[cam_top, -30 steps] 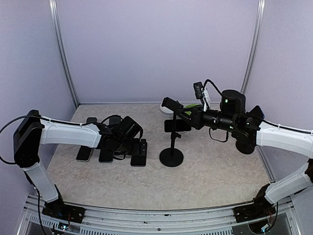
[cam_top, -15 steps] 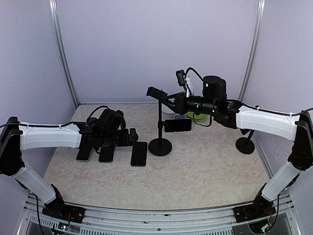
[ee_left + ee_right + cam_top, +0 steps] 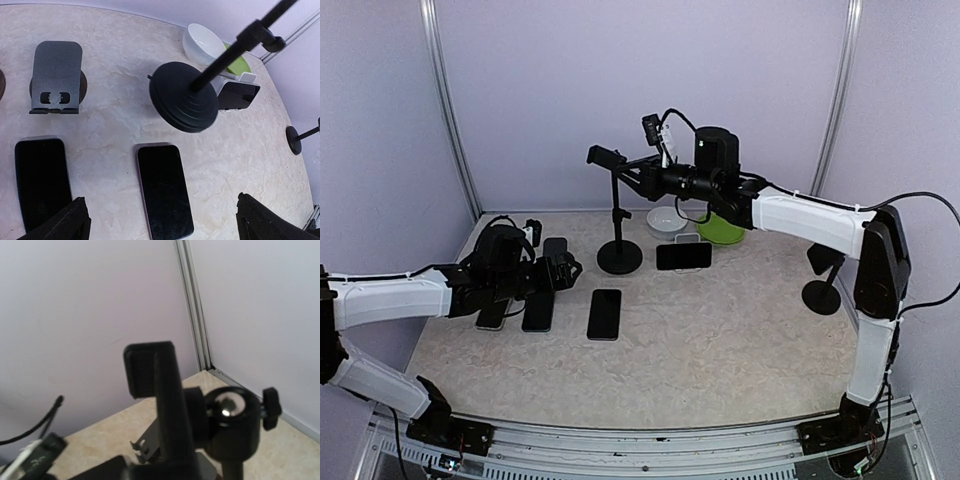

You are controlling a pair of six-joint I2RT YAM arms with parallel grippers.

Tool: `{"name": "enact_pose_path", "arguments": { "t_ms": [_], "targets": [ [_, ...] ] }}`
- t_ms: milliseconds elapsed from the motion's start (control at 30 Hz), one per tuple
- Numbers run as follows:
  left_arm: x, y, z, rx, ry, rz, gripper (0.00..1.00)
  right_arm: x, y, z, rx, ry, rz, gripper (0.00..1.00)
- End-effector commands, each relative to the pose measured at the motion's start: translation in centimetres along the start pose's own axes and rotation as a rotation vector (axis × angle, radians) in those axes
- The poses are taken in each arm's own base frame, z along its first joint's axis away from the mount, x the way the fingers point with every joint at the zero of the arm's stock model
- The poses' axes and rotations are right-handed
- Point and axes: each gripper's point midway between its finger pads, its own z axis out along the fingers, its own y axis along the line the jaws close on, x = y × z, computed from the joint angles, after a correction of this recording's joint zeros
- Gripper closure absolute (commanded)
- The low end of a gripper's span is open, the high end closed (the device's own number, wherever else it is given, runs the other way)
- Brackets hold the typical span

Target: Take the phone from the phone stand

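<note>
1. The right gripper (image 3: 638, 174) is reaching across the back of the table, and its fingers are pinching the head of the black pole-type phone stand (image 3: 614, 205), just below the clamp (image 3: 150, 372). The stand's round base (image 3: 184, 97) is hanging in the air over the back of the beige marble-pattern table (image 3: 740, 340).

2. The left gripper (image 3: 568, 270) is hovering low over the table with its fingers (image 3: 70, 222) spread wide and gripping nothing.

3. The black smartphone (image 3: 605, 313) is lying flat on the table just ahead of the left gripper, beside a second flat black phone (image 3: 42, 182). Behind them, the dark grey plate-type phone stand (image 3: 56, 77) is standing apart from both.

4. A third black phone (image 3: 683, 256) is leaning sideways on a small white stand (image 3: 245, 77), right of the pole stand's base.

5. Containers: the white round bowl (image 3: 202, 44) is showing only its plain white inside. The green bowl (image 3: 725, 232) is sitting just beside it, mostly in view; its contents cannot be told.

6. Another black round-based stand (image 3: 820, 297) is standing near the right edge.
</note>
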Motion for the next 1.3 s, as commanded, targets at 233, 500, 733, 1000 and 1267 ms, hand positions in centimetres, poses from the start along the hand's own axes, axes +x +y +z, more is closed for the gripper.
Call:
{"name": "enact_pose_path", "arguments": {
  "t_ms": [233,500,733,1000,1267],
  "targets": [
    [0.3,-0.9,0.0,0.073,-0.006,0.001,0.01,-3.6,-2.1,3.9,-0.071,-0.149,-0.155,1.00],
    [0.2,-0.8,-0.2,0.070,-0.019,0.019,0.01,-1.3,-3.9,5.2,-0.083,-0.141,-0.142,1.00],
    [0.1,-0.6,0.1,0.059,-0.014,0.026,0.01,0.8,-4.9,5.4,-0.112,-0.135,-0.084,0.96],
    [0.1,-0.9,0.5,0.062,-0.003,0.031,0.01,1.1,-5.1,5.0,-0.113,-0.124,-0.075,0.56],
    [0.0,-1.5,0.9,0.084,0.006,0.035,0.01,0.9,-5.4,3.5,-0.116,-0.129,-0.071,0.34]
  ]
}}
